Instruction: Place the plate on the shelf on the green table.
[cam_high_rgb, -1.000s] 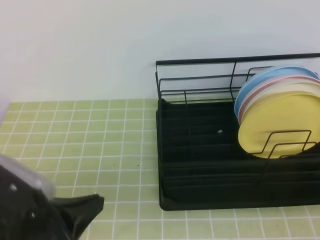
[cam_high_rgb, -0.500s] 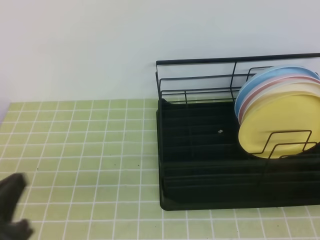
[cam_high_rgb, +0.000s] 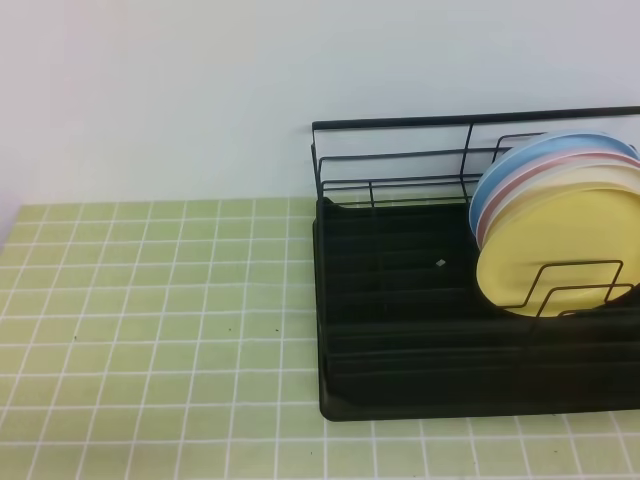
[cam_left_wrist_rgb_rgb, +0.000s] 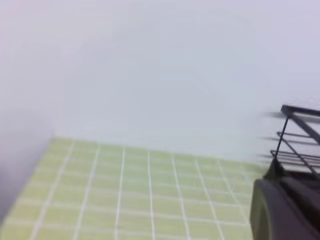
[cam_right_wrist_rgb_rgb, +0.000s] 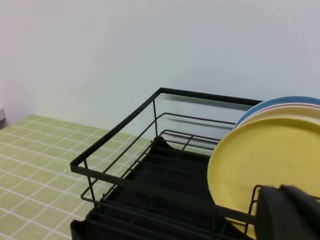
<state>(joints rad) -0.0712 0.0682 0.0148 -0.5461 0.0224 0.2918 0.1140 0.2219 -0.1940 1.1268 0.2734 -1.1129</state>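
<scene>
Plainly, unmarked plate (cam_high_rgb: 560, 250) upright in unbranded shelf (cam_high_rgb: 400, 340), green table (cam_high_rgb: 150, 300)

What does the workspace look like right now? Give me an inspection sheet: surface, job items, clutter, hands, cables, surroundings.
Surface: green table of light-green tiles with white grout; the stretch left of the shelf is bare.
Job items: shelf, a black wire rack on a solid tray, stands on the right of the table. The plate, pale yellow, stands on edge in it behind a wire divider, frontmost of a stack.
Clutter: blue-rimmed plate and pink-rimmed plate stand behind the yellow one.
Hands: none in the high view; a dark part at the lower right edge of each wrist view; both shut, holding nothing.
Cables: nothing seen.
Surroundings: plain white wall behind the table.
</scene>
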